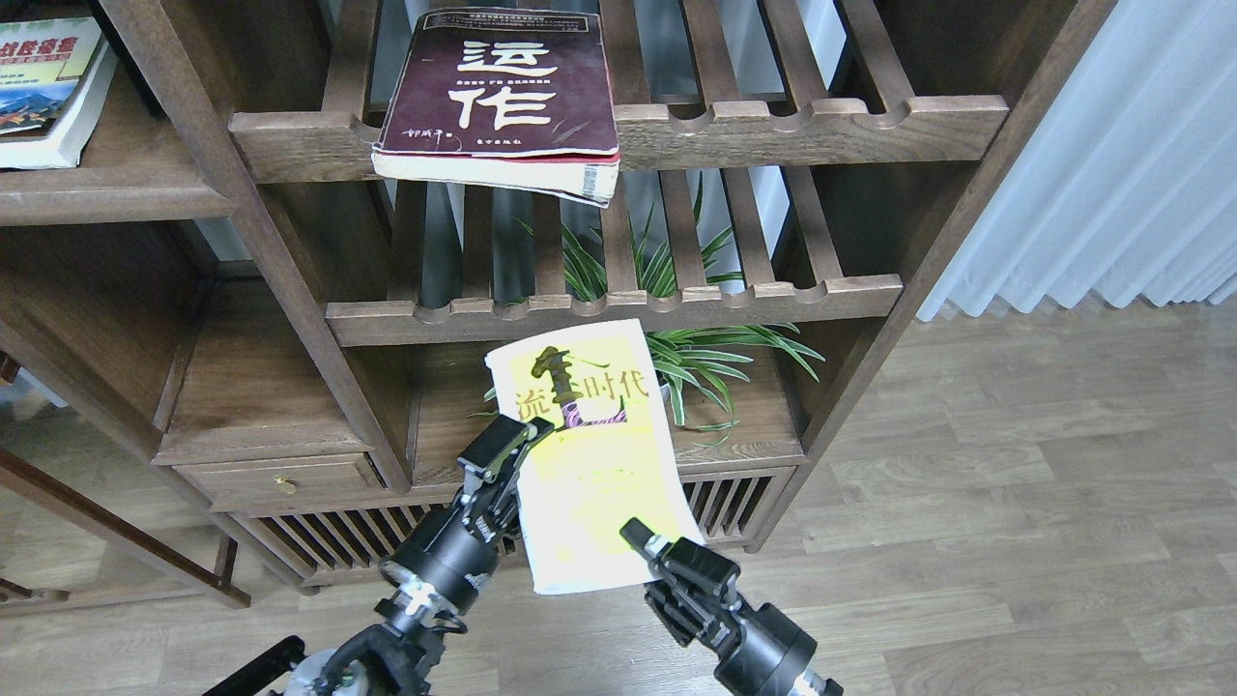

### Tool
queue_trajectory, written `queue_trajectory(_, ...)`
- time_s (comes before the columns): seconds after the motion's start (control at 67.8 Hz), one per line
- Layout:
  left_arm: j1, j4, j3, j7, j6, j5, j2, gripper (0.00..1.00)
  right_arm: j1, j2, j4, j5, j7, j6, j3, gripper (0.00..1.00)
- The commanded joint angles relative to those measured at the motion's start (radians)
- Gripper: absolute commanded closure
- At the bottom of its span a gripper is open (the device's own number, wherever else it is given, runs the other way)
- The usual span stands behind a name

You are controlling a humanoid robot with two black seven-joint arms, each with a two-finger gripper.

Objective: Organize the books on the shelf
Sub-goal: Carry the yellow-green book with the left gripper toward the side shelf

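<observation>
Yellow-green book [589, 454], white-bordered, is held up in the air between both arms, cover facing the camera, its top tilted toward eleven o'clock. The left gripper [512, 449] reaches up from seven o'clock, jaws closed on the book's left edge. The right gripper [646, 543] comes from five o'clock, jaws pinching the lower right corner. Behind the book a spider plant [705, 362] sits on the cabinet top, under a slatted rack. Farther, at twelve o'clock, the maroon book [503, 92] overhangs the upper rack's front rail. At ten o'clock the shelf [106, 193] carries a white book [43, 87]; room lies open right of it.
</observation>
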Motion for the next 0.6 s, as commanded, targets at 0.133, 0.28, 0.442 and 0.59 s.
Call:
queue_trajectory(0.133,0.003,-0.070,0.025,0.076,0.000,0.002,0.251,1.00,0.028,0.000,-0.079,-0.026,0.001,0.000,-0.003,0.00)
queue_trajectory(0.28,0.031,-0.160,0.038,0.131,0.000,0.010,0.457,1.00,0.042,0.000,-0.108,-0.027,0.001,0.000,-0.009,0.00)
queue_trajectory(0.442,0.037,-0.245,0.022,0.171,0.000,0.017,0.674,0.99,0.042,0.000,-0.125,-0.027,0.001,0.000,-0.025,0.00)
queue_trajectory(0.59,0.037,-0.257,-0.080,0.179,0.000,0.019,0.872,0.99,0.056,0.000,-0.163,-0.027,0.001,0.000,-0.025,0.00)
